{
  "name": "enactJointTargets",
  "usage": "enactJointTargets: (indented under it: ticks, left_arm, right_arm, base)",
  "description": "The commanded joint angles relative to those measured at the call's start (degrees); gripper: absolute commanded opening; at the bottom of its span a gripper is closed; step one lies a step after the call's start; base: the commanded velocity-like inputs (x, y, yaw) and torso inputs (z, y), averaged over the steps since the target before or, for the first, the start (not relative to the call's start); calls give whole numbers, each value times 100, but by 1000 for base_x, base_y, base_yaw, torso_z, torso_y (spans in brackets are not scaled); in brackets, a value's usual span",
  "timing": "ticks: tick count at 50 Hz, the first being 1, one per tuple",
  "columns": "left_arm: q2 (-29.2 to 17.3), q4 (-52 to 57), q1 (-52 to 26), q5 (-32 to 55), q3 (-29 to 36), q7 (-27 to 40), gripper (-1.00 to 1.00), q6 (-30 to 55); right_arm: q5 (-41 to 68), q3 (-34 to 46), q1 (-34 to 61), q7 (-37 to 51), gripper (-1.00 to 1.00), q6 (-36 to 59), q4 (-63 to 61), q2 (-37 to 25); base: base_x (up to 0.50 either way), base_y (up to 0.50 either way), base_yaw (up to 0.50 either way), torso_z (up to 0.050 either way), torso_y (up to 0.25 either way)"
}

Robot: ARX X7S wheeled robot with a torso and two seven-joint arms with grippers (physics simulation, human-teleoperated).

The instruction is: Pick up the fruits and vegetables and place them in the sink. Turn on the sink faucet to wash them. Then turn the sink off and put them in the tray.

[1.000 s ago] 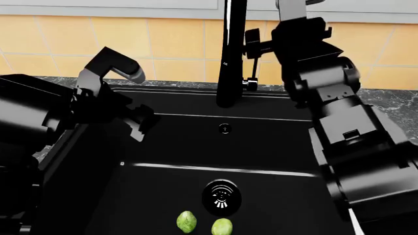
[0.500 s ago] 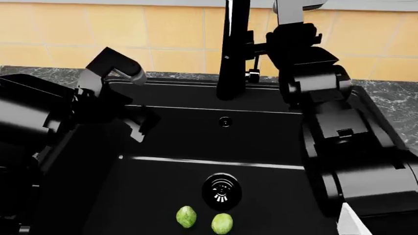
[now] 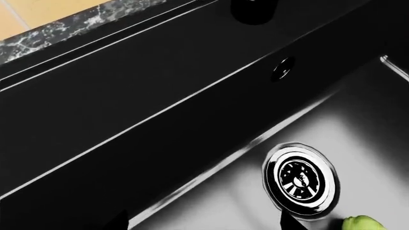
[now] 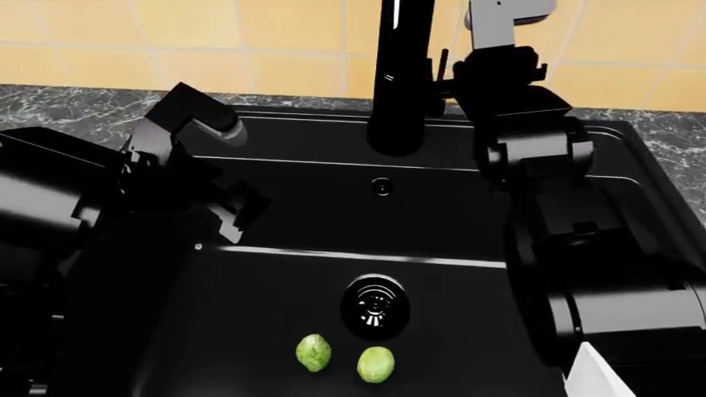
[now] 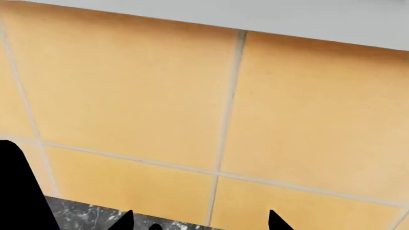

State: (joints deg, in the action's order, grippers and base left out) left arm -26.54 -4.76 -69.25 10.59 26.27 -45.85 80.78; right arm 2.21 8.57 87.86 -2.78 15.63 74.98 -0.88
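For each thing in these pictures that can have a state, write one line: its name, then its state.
Left sprout: loose on the sink floor, ungripped.
Right sprout: loose beside it, ungripped.
Sink: holds both sprouts, no water visible.
Faucet: no water running.
Drain: uncovered.
Left gripper: open, empty.
Right gripper: near the faucet, state unclear.

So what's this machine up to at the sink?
A two-armed robot is washing vegetables. Two Brussels sprouts, one and the other, already lie in the black sink, side by side just in front of the drain. The right gripper is raised beside the tall black faucet, near its side lever, apparently to work the water; no water shows. The left gripper hangs over the basin's left side, holding nothing.
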Motion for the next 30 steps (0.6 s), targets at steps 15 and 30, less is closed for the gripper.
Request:
enactJointTargets:
  ticks: [15,30]
  left_arm:
    - [-22,-28,13,64,-36,38,100,3]
    - [-26,16,27,115,-72,61,100,28]
  right_arm:
    - [-183,-63,-12,392,100,192,0,-67]
    - [-180,-122,-28,632,100,348,0,-172]
  base:
    - [0,0,0,0,0]
    - [0,0,0,0,0]
